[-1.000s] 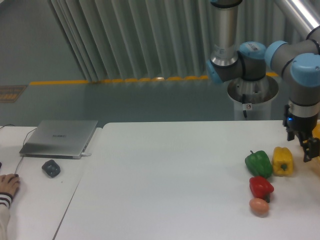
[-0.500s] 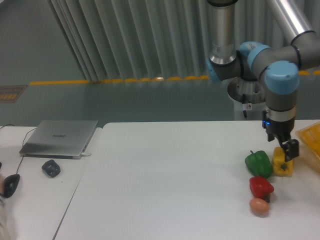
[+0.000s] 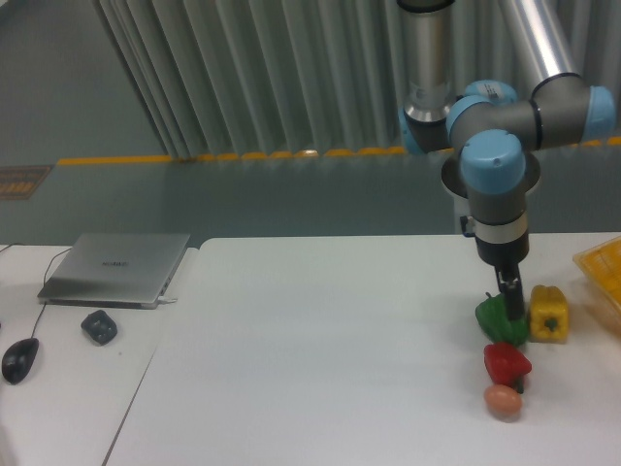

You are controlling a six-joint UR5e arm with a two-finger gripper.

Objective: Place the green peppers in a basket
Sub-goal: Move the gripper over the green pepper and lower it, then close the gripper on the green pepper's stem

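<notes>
The green pepper [image 3: 493, 318] sits on the white table at the right, touching the yellow pepper [image 3: 548, 313] on its right. My gripper [image 3: 511, 301] points straight down right over the green pepper's top, its dark fingers reaching the pepper's upper right side. The fingers are seen edge-on as one dark shape, so their opening does not show. The yellow-orange basket [image 3: 604, 271] is cut off by the right edge of the view, to the right of the peppers.
A red pepper [image 3: 506, 363] and an egg-like object [image 3: 503, 399] lie just in front of the green pepper. On the left table are a laptop [image 3: 116, 267], a dark grey object [image 3: 99, 325] and a mouse [image 3: 19, 359].
The arm has swung left from over the basket, past the yellow pepper, to directly over the green pepper and come lower. The hand at the left edge has withdrawn from the mouse.
</notes>
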